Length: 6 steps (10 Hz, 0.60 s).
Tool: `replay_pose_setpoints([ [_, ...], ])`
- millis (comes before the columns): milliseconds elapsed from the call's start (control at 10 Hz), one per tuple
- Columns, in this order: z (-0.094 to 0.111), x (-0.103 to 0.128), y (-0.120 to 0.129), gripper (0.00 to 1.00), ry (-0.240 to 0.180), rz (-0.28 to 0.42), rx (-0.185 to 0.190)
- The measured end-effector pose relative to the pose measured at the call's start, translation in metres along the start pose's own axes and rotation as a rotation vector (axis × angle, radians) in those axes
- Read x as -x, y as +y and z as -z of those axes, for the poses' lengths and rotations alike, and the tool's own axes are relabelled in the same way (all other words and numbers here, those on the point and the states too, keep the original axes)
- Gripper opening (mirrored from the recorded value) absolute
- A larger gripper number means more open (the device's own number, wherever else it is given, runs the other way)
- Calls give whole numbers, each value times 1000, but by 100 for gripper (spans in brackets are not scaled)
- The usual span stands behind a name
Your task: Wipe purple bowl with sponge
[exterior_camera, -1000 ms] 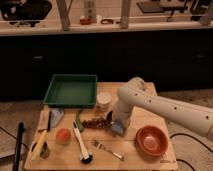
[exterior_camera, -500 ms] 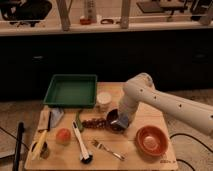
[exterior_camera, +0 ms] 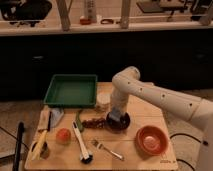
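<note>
The purple bowl (exterior_camera: 121,122), small and near-black, sits mid-table on the wooden top. My gripper (exterior_camera: 115,116) points down from the white arm into the bowl's left side. It is shut on the light-blue sponge (exterior_camera: 113,117), which sits at the bowl's left rim. The arm hides much of the bowl's inside.
An orange-red bowl (exterior_camera: 151,139) stands front right. A green tray (exterior_camera: 71,90) and a white cup (exterior_camera: 103,99) are at the back. A pale blue-grey cloth (exterior_camera: 56,116), an orange ball (exterior_camera: 63,135), a brush (exterior_camera: 81,144), a fork (exterior_camera: 107,149) and a reddish-brown string of pieces (exterior_camera: 94,122) lie to the left.
The gripper with the sponge has shifted slightly back and left over the dark bowl, and the arm's elbow has swung left. The other objects have not moved.
</note>
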Motion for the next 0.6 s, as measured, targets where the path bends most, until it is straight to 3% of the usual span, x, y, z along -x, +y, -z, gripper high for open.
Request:
replay_pose_setpoints([
  [300, -11, 30, -11, 0, -47, 94, 16],
  [600, -5, 47, 17, 0, -75, 122, 29],
])
